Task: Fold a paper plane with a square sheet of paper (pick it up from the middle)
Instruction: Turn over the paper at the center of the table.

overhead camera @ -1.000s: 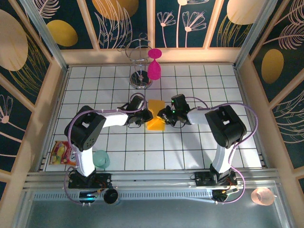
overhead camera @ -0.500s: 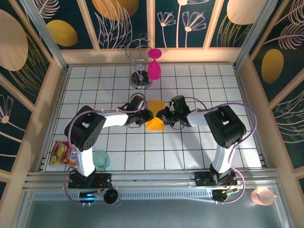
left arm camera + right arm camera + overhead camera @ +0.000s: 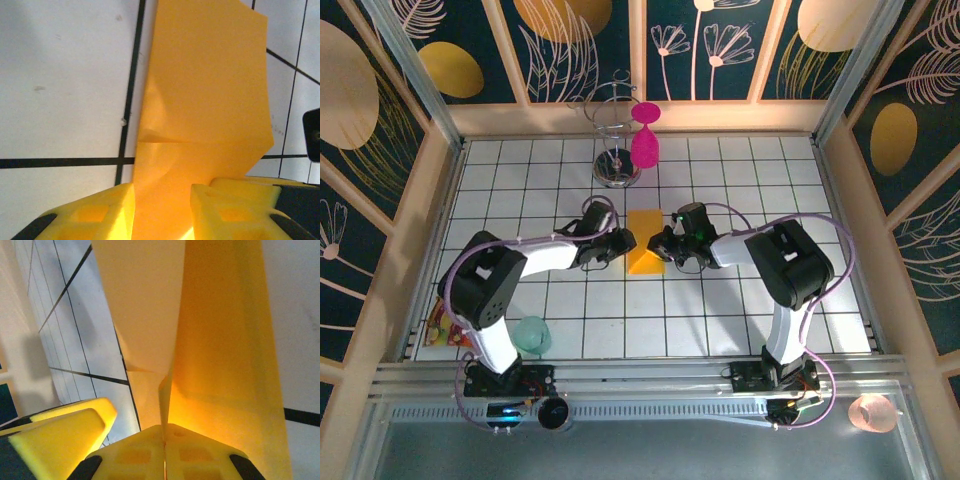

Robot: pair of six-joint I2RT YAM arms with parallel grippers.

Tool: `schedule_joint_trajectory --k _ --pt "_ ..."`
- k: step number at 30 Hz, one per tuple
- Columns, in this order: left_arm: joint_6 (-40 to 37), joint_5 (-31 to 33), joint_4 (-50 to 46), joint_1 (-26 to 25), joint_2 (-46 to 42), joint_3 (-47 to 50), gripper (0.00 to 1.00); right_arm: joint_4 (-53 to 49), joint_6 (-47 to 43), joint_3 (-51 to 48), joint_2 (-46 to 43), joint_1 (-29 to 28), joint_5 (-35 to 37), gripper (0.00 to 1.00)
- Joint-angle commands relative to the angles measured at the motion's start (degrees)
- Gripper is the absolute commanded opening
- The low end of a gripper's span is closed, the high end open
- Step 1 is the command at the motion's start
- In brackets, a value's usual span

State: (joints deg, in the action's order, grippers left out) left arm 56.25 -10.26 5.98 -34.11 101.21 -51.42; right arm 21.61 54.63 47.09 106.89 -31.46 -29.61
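While the creased orange-yellow paper sheet [image 3: 645, 243] is clamped by the right gripper [image 3: 164, 429], it is straddled by the left gripper [image 3: 162, 190]; jaws parted.

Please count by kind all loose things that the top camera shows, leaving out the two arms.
thin orange-yellow paper sheet, partly folded: 1
cups and goblets: 3 (magenta goblet, mint-green cup, pale pink cup)
metal wire stand: 1
multicoloured snack packet: 1
Total: 6
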Motion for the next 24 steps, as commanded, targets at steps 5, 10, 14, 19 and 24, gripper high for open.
schedule_joint_trajectory --k 5,10,14,19,24 --pt "2.7 -2.1 8.7 2.8 -10.0 6.8 0.49 2.9 -5.0 -0.8 -6.9 1.1 1.0 0.05" --pt "6.8 -8.9 21.1 4.1 -16.1 12.6 0.71 9.4 -5.2 -2.2 -12.0 3.9 -6.8 0.05" --pt "11.5 -14.3 30.9 4.4 -18.1 15.4 0.8 15.7 -2.9 -3.3 -15.0 4.8 -13.0 0.05" --pt "14.0 -18.2 38.7 4.5 -18.5 16.4 0.85 21.1 0.2 -3.9 -16.2 5.0 -17.7 0.05" --pt "12.6 -20.7 39.1 4.4 -18.5 15.7 0.87 26.9 4.4 -4.9 -15.5 5.1 -20.3 0.06"
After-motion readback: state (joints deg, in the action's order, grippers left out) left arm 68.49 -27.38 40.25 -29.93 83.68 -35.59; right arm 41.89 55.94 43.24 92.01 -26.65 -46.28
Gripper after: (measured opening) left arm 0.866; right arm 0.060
